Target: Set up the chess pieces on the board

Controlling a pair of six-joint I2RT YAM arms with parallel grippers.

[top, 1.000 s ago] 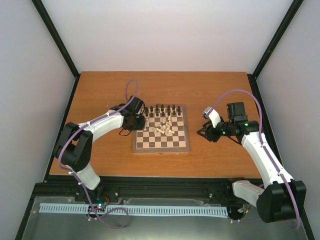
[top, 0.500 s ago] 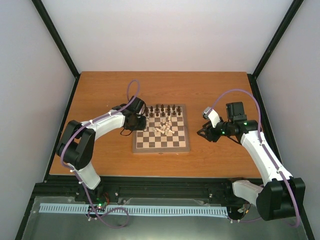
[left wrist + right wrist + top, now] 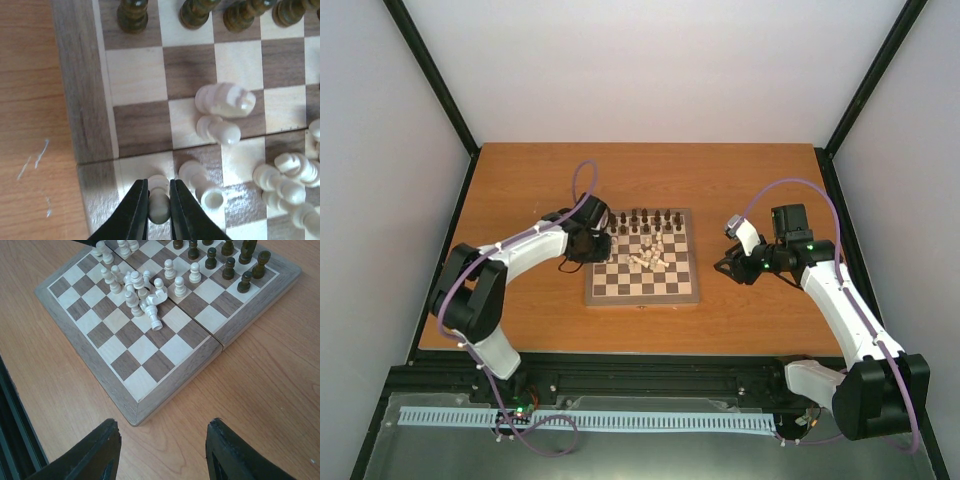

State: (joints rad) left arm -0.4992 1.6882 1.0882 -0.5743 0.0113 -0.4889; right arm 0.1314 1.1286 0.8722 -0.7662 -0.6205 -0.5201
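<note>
Cream wood sits pinched in the left claw: its two black fingers press against both sides of one pale piece, so we read this claw as clamped on it. The piece is on a light square in the outermost column of the board, just beside the brown border and just past the seam where the two halves of the board meet. We cannot tell whether it stands or lies. A cream rook stands just beside it, its hollow round top turned up.

From above, the left claw is at the board's left edge. The dark pieces stand in a row along the far side, and a cream heap lies jumbled near the middle.

The right claw hangs over the bare desk, just off the board's right edge. Its jaws are wide apart with nothing between them, and the cream heap is well apart from it.
</note>
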